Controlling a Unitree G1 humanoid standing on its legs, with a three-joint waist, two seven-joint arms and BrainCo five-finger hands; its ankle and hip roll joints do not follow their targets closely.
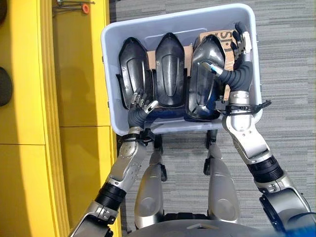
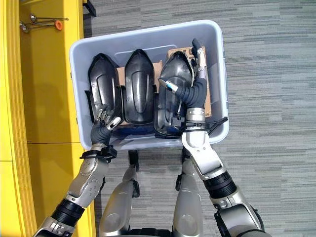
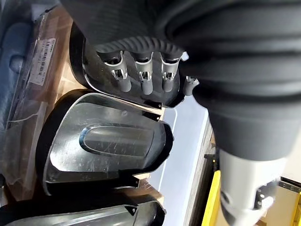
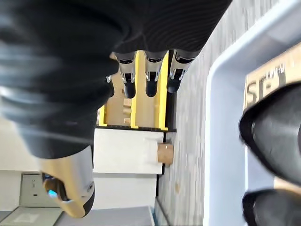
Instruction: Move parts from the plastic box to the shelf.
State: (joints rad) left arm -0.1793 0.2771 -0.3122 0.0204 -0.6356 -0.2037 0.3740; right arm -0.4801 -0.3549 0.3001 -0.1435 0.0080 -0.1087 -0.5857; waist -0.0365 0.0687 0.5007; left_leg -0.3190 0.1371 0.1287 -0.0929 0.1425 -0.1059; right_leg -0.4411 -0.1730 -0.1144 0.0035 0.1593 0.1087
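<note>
A pale blue plastic box stands in front of me with three glossy black shell-shaped parts side by side in it: left, middle and right. My left hand hovers at the near end of the left part, fingers relaxed just over its edge and holding nothing. My right hand is above the box by its right wall. Its fingers point straight to the far side and its thumb spreads over the right part. The yellow shelf runs along my left.
Brown cardboard lies under the parts at the box's far right. A tool with an orange tip and a dark rounded shape sit on the shelf. Grey carpet surrounds the box.
</note>
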